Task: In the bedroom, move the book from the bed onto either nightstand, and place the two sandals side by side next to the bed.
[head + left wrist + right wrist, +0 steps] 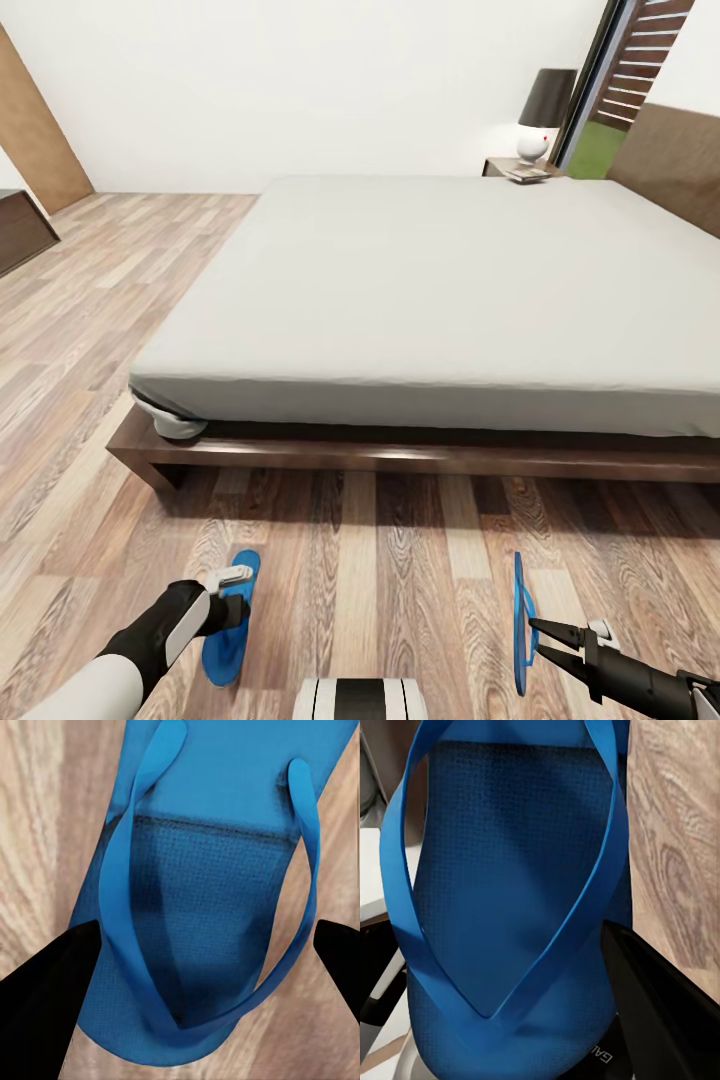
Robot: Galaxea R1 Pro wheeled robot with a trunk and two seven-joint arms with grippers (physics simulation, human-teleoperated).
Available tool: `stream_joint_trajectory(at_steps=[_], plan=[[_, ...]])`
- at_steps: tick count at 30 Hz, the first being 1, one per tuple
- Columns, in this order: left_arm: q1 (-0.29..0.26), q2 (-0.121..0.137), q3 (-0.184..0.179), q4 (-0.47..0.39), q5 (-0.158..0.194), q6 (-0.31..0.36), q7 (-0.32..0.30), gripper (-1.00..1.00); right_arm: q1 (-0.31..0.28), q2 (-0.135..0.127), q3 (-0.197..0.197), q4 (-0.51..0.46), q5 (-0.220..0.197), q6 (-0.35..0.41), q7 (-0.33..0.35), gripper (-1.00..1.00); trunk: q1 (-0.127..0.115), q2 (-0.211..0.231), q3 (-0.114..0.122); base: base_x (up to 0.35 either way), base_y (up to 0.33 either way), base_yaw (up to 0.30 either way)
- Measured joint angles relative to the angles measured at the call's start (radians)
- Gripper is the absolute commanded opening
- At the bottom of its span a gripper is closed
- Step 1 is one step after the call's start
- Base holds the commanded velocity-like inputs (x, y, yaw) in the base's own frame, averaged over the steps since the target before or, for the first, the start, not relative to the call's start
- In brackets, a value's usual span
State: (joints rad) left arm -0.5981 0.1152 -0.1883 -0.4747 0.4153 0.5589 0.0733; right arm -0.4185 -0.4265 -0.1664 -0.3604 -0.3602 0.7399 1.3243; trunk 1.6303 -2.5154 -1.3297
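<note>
At the far left of the head view a dark low cabinet (20,232) stands against the wall on the wood-plank floor (380,560). In the near left the left pincer (232,598) hangs over a blue sandal (232,622) that it holds up off the floor, sole down, pointing toward the bed. In the left wrist view its two black fingers (45,982) stand wide apart on either side of that sandal's (217,870) toe end, gripping its straps from both sides: the pincer is holding it.

The bed (440,300) spans the middle, its pale mattress bare on top and its dark frame just beyond both sandals.

Near right, the second sandal (520,620) stands on edge, seen as a thin blue strip, held up off the floor by the right pincer (540,640), whose black tips close on its straps. The right wrist view shows this sandal (502,892) close up, straps toward the camera, one black finger (660,1005) pressed against a strap; the pincer is grasping it. The two sandals are well apart.

Far right, beyond the bed's far corner, the nightstand (505,166) carries a white lamp (540,115) with a dark shade, and the book (527,174) lies on its top just beside the lamp's base.
</note>
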Motion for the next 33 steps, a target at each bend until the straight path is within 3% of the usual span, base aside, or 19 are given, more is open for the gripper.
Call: stream_joint_trajectory(at_steps=[4, 6, 10, 23, 33], plan=[[0.000, 0.001, 0.000, 0.003, -0.003, -0.119, 0.005, -1.00, 0.000, 0.000, 0.000, 0.000, 0.000, -0.001, -0.001, -1.00, 0.000, 0.000, 0.000, 0.000, 0.000, 0.000], [0.000, 0.002, 0.000, 0.004, -0.002, -0.147, 0.015, -1.00, 0.000, 0.000, 0.000, 0.000, 0.000, -0.001, 0.000, -1.00, 0.000, 0.000, 0.000, 0.000, 0.000, 0.000], [0.000, 0.001, -0.002, 0.005, -0.001, -0.161, 0.026, -1.00, 0.001, 0.000, 0.001, 0.000, 0.000, -0.002, 0.000, -1.00, 0.000, 0.000, 0.000, 0.000, 0.000, 0.000], [0.000, 0.000, -0.003, 0.005, -0.001, -0.164, 0.031, -1.00, 0.000, 0.000, 0.001, 0.000, 0.001, -0.001, 0.000, -1.00, 0.006, -0.003, -0.050, 0.000, 0.000, 0.000], [0.000, 0.002, -0.001, 0.004, -0.001, -0.164, 0.030, -1.00, 0.000, 0.000, 0.001, 0.000, -0.001, -0.001, -0.001, -1.00, 0.005, -0.003, -0.050, 0.094, 0.068, 0.000]])
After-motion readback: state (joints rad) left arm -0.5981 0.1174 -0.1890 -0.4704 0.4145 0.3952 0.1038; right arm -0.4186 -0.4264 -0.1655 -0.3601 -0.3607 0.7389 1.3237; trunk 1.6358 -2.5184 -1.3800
